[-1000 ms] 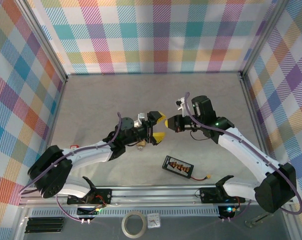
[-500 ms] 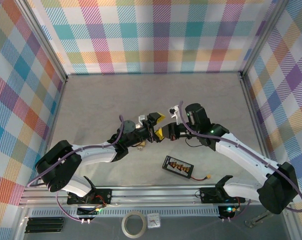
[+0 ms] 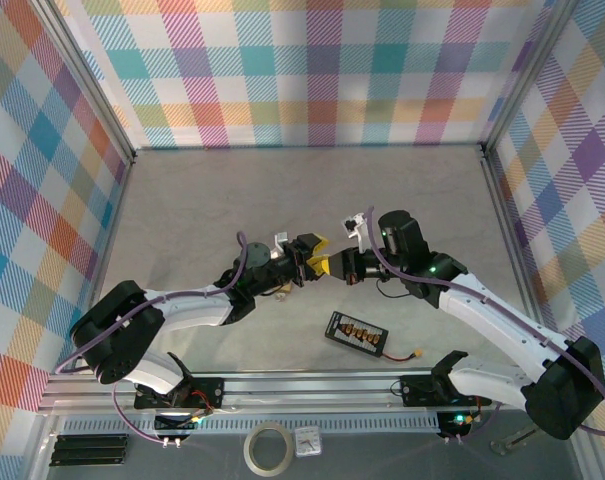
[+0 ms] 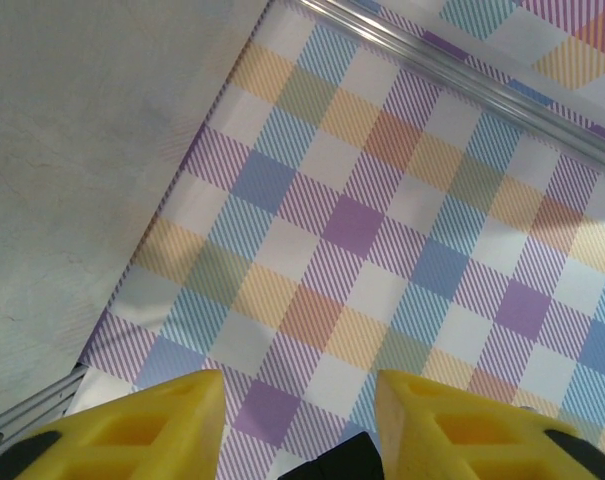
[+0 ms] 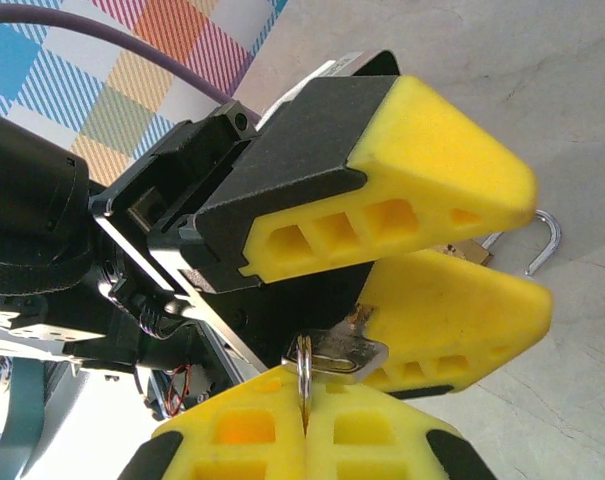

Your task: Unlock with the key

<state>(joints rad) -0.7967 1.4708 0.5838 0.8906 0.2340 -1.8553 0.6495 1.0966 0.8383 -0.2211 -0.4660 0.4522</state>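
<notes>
**Between the two grippers, mid-table: key at the handover point**

Between the fingertips of right gripper [image 5: 304, 405]: pinched shut on the ring of the key [image 5: 334, 352], with bow and blade presented just ahead of its own tips.

Directly ahead, tip to tip: left gripper [image 4: 300, 420], jaws partly apart, narrow rather than wide, nothing seen clamped between them.

Long axis of key: from the right tips up toward the lower left finger [image 5: 452, 315], touching it or just short of it; cannot tell which.

Beyond and below the left fingers, on the table [image 5: 552, 70]: padlock [image 5: 469, 254], brass body mostly hidden, shackle poking out to one side; cannot tell whether latched.

Nearer to the padlock, by judgement: left gripper, clearly.

Next move, by judgement: calls for the left jaws closing across the flat of the key before any release by the right, then the blade turned down toward the padlock. Keyhole side hidden, so approach angle unknown.
</notes>
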